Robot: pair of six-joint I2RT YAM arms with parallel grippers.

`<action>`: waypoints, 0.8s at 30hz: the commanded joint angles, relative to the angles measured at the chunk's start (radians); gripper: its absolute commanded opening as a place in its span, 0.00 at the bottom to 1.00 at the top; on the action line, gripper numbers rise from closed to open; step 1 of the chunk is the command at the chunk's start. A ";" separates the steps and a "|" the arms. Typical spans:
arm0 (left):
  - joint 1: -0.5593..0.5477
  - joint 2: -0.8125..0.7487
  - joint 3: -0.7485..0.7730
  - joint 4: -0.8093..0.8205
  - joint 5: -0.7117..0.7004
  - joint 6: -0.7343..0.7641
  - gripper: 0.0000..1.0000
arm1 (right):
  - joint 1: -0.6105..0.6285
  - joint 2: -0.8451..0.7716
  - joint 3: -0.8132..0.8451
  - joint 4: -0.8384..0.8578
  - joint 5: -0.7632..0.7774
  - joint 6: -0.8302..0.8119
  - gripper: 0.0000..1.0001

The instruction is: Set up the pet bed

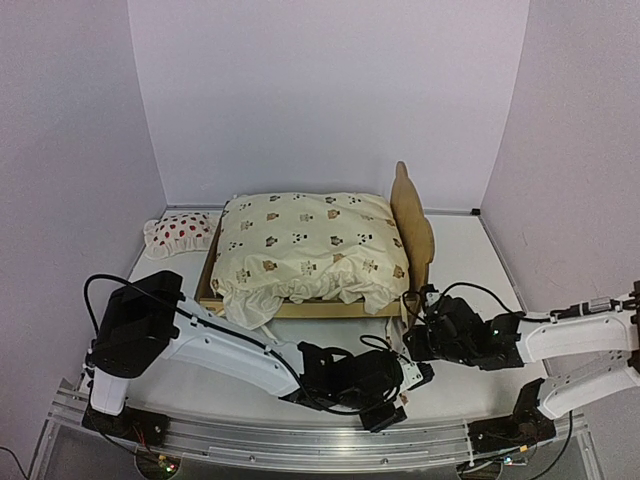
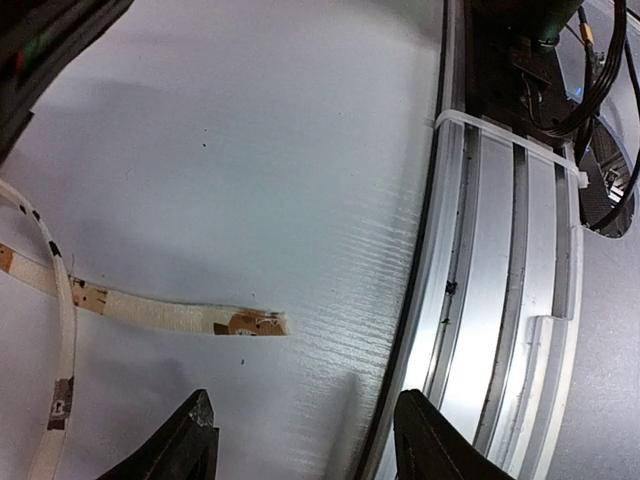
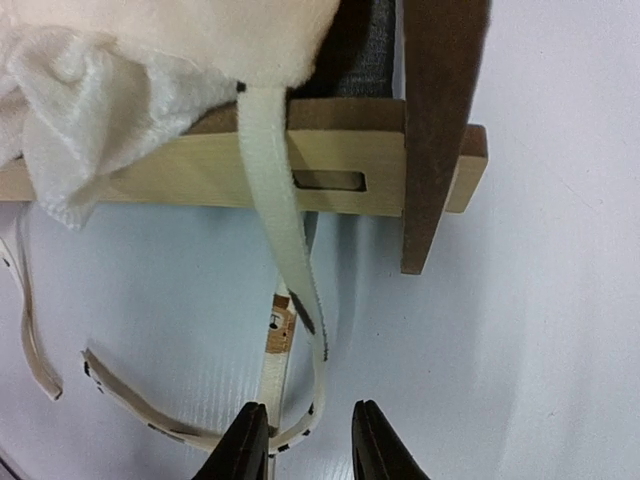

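Right gripper (image 3: 308, 415) slightly parted, clamping nothing, with the cover tie (image 3: 275, 200) looping loose at its tips and the pet bed (image 3: 200, 165) corner just ahead. Left gripper (image 2: 305, 400) spread, empty. Looks like the fastening step: next, pinch that tie.

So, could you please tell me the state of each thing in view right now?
Pet bed: frame standing, headboard upright.
Cover: lying on the bed, rumpled at the front.
Tie: untied, hanging over the front rail.
Pillow: lying outside the bed, at its left end.
Left end effector: open, empty.
Right end effector: open, straddling the loose tie.
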State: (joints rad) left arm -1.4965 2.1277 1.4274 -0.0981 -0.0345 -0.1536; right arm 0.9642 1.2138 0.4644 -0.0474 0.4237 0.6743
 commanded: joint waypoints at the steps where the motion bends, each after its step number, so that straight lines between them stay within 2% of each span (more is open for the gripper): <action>1: -0.019 0.034 0.061 0.060 -0.059 0.045 0.60 | -0.003 -0.099 0.013 -0.077 0.002 -0.003 0.32; 10: -0.039 0.104 0.113 0.090 -0.118 0.067 0.52 | -0.003 -0.303 -0.030 -0.174 0.059 -0.023 0.36; 18: -0.045 0.146 0.120 0.132 -0.156 0.078 0.42 | -0.004 -0.345 -0.038 -0.216 0.080 -0.029 0.37; 24: -0.056 0.177 0.128 0.142 -0.214 0.106 0.27 | -0.004 -0.344 -0.032 -0.225 0.086 -0.035 0.37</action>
State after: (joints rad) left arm -1.5385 2.2827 1.5184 0.0073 -0.1862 -0.0776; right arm 0.9642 0.8787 0.4351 -0.2579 0.4804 0.6506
